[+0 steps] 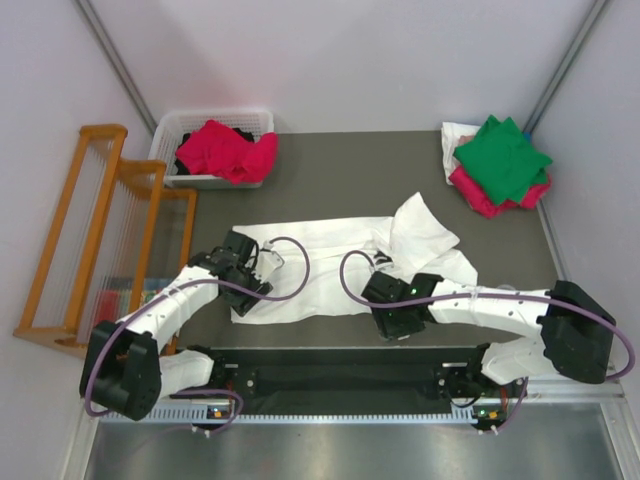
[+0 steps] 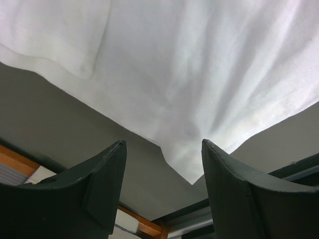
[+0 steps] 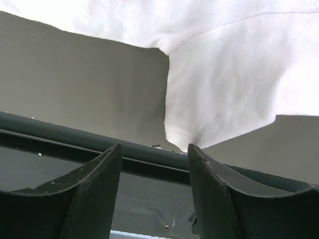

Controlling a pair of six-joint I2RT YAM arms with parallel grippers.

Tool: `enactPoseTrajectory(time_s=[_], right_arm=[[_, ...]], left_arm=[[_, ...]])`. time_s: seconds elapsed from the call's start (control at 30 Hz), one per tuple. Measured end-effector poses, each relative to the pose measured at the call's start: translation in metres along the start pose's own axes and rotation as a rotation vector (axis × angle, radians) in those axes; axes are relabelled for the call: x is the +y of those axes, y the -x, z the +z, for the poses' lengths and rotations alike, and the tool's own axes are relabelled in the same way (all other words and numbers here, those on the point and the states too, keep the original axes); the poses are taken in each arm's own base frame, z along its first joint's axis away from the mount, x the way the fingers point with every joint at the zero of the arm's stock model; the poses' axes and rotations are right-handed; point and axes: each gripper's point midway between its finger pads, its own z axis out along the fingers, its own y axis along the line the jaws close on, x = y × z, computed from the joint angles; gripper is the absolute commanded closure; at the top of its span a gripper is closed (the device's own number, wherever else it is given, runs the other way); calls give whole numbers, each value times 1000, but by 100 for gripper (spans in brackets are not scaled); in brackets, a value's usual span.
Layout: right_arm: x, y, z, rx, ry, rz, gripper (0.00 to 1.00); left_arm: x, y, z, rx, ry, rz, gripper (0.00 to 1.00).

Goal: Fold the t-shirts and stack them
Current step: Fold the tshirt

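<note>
A large white t-shirt (image 1: 320, 270) lies spread across the middle of the dark table, its right part folded and rumpled. My left gripper (image 1: 245, 285) is open and empty above the shirt's near left corner (image 2: 199, 74), which shows between its fingertips (image 2: 163, 147). My right gripper (image 1: 398, 330) is open and empty at the near edge; a sleeve tip (image 3: 224, 74) lies just beyond its fingertips (image 3: 154, 149). A folded green t-shirt (image 1: 503, 155) lies on a crimson-pink one (image 1: 480, 195) at the back right. Another crimson-pink shirt (image 1: 225, 150) is heaped in the basket.
A white slotted basket (image 1: 215, 115) stands at the back left. A wooden rack (image 1: 100, 230) stands off the table's left side. A black rail (image 3: 75, 139) runs along the near edge under my right gripper. White walls close in the back and sides.
</note>
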Motion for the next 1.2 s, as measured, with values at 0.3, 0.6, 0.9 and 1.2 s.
enactPoseTrajectory(time_s=[0.3, 0.6, 0.9, 1.2], right_arm=[[0, 0, 3, 5, -6, -2, 45], [-2, 1, 6, 11, -17, 1, 46], [-4, 2, 7, 11, -25, 5, 46], [-7, 4, 8, 11, -28, 6, 46]], left_arm=[[-8, -10, -12, 66, -53, 2, 38], [-15, -21, -20, 120, -106, 52, 44], [-26, -27, -12, 207, -171, 93, 45], [-29, -32, -7, 230, -186, 95, 45]])
